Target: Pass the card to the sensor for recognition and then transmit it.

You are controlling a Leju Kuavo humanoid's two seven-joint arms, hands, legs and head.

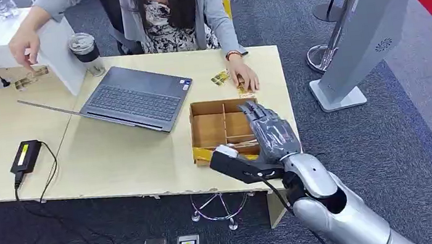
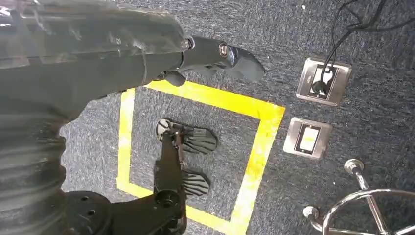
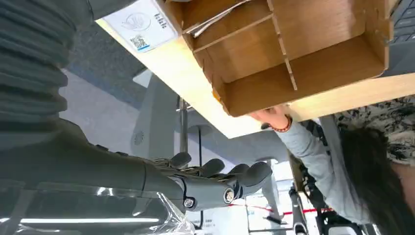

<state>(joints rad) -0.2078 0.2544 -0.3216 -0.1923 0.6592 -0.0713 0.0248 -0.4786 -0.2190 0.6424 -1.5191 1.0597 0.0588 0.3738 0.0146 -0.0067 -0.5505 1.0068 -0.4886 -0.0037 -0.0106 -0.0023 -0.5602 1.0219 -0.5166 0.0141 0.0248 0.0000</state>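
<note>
Head view — right hand (image 1: 268, 129) over box (image 1: 208, 129).

An office — desk (image 1: 118, 159); laptop (image 1: 136, 98); grey carpet (image 1: 413, 129)

A label with a QR code
</note>
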